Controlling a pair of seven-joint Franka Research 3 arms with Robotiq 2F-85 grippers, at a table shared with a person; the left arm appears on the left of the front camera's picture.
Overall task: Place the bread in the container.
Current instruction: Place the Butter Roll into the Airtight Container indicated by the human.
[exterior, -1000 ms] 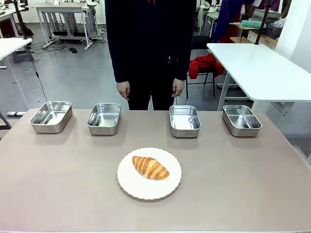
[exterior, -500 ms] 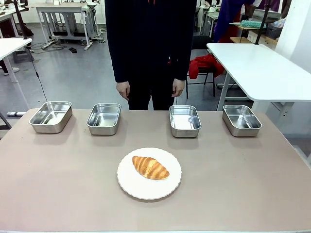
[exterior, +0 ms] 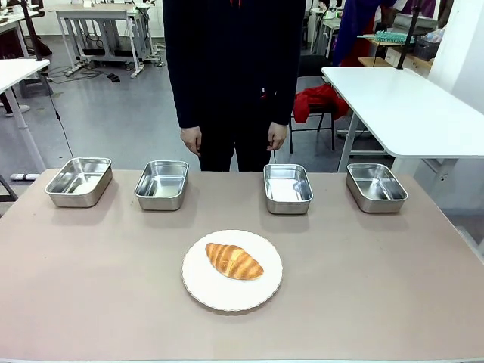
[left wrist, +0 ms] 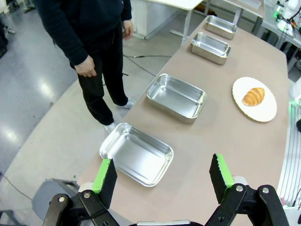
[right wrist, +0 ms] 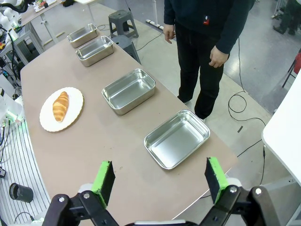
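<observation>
The bread (exterior: 234,261), a golden-brown croissant, lies on a round white plate (exterior: 219,296) in the middle of the table. Several identical steel containers stand in a row along the far edge, from the leftmost container (exterior: 76,198) to the rightmost container (exterior: 376,201), all empty. My left gripper (left wrist: 162,162) hangs open above the table's left end, over the nearest container (left wrist: 136,155), with the bread (left wrist: 253,96) far off. My right gripper (right wrist: 159,172) is open above the right end, near another container (right wrist: 176,139), with the bread (right wrist: 59,106) far away.
A person in dark clothes stands at the far side of the table, one hand (exterior: 192,140) and the other hand (exterior: 277,136) hanging down behind the row of containers. A white table (exterior: 401,98) stands behind on the right.
</observation>
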